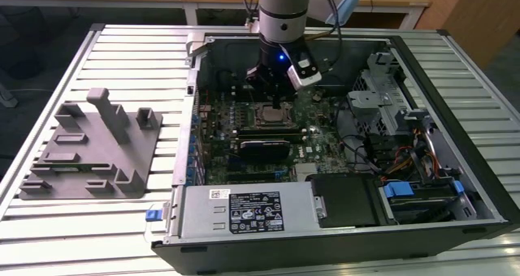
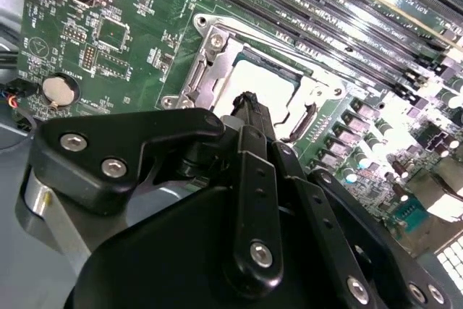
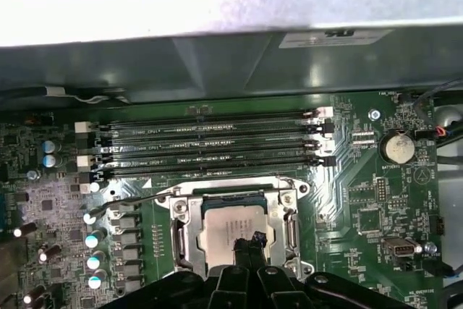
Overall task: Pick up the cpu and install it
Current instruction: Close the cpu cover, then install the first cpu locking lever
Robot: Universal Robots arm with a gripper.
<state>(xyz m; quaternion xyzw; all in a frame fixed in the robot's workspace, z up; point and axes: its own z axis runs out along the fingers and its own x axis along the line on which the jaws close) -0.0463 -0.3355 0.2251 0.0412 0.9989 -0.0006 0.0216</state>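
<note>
Soft, even overhead light falls on the pale slatted surface (image 1: 114,50) in the exterior view, while the open computer case (image 1: 325,250) is dimmer inside. A small blue lamp (image 1: 281,58) glows on the arm. In the second wrist view, glare washes out the cpu (image 2: 271,88) and memory slots (image 2: 376,12). In the first wrist view a white band burns along the case wall (image 3: 231,16), and the pincer (image 3: 249,240) is a dark mass.

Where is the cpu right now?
In the first wrist view the cpu lies in the motherboard socket, at the tip of the gripper, beside the memory slots.
</note>
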